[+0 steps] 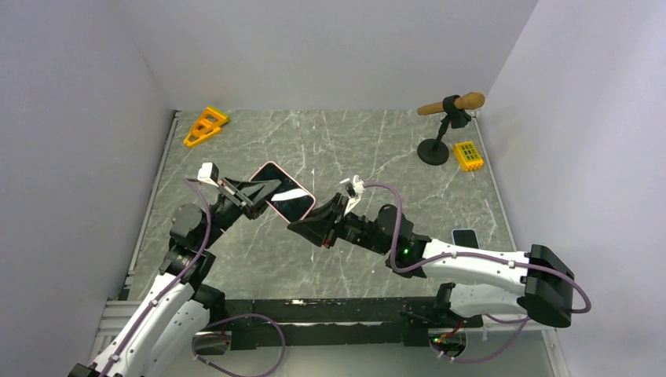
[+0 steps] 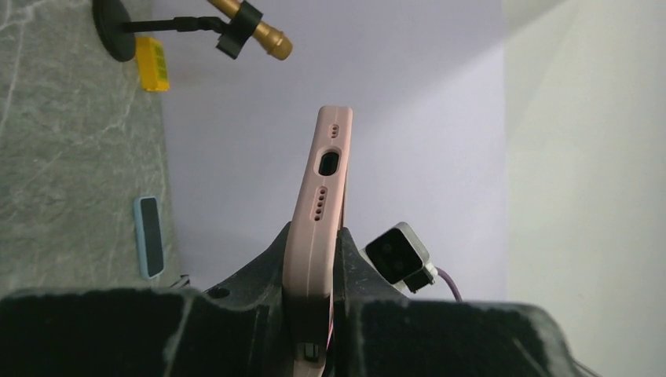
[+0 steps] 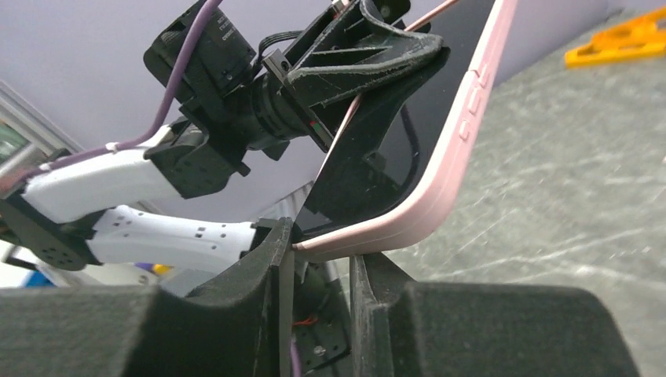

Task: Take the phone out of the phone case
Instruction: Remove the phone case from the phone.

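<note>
The left tool (image 1: 263, 193) is gripping the phone case (image 1: 284, 192) above mid-worktop (image 1: 353, 149). The right tool (image 1: 311, 225) is gripping its corner. A microphone (image 1: 451, 104) and a yellow block (image 1: 468, 155) are crowding the far-right corner.

This is a robotics lab test cell: plain white walls (image 1: 314, 47) box in a grey marble-patterned table (image 1: 259, 259), with a left arm (image 1: 149, 322) and a right arm (image 1: 479, 261), both white and cabled, bolted at its near edge. A microphone on a stand (image 1: 449, 110) and yellow plastic pieces (image 1: 205, 126) sit at the back.
</note>
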You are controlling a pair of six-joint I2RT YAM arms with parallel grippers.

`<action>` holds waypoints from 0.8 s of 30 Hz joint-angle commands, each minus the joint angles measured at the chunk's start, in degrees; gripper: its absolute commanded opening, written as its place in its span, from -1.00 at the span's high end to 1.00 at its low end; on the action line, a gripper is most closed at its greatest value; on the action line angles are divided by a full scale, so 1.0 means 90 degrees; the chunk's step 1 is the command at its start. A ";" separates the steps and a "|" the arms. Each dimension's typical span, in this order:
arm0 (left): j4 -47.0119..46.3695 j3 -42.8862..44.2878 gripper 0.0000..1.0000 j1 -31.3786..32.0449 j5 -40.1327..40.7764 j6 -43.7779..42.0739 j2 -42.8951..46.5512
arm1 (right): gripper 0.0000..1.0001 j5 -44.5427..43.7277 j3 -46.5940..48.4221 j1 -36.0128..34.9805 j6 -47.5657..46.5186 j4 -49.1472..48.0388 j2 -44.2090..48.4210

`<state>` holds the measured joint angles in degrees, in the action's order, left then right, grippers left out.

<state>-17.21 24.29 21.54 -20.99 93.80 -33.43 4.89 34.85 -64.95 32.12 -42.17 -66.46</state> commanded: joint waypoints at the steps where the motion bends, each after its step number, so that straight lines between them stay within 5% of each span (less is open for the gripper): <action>1: 0.1057 0.0408 1.00 0.0214 -0.1070 0.0403 0.0031 | 1.00 -0.0603 0.0913 -0.0009 -0.3091 0.2150 -0.0262; 11: 0.1010 0.0585 1.00 0.0214 -0.1066 0.0335 0.0003 | 1.00 -0.2110 0.1621 -0.0288 -0.4267 0.2983 -0.0483; 18: 0.0938 0.0452 1.00 0.0206 -0.0532 -0.0042 0.0258 | 1.00 -0.2551 0.1646 -0.0368 -0.3224 0.3693 -0.0331; 24: 0.0962 0.0678 1.00 0.0195 -0.0319 -0.1316 0.0194 | 0.13 -0.2626 -0.0023 -0.0329 -0.1027 0.3650 0.0632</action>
<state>-4.89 27.40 22.52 -20.73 90.30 -32.12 -15.33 41.85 -68.55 8.95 -10.13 -66.85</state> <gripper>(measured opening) 0.184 0.349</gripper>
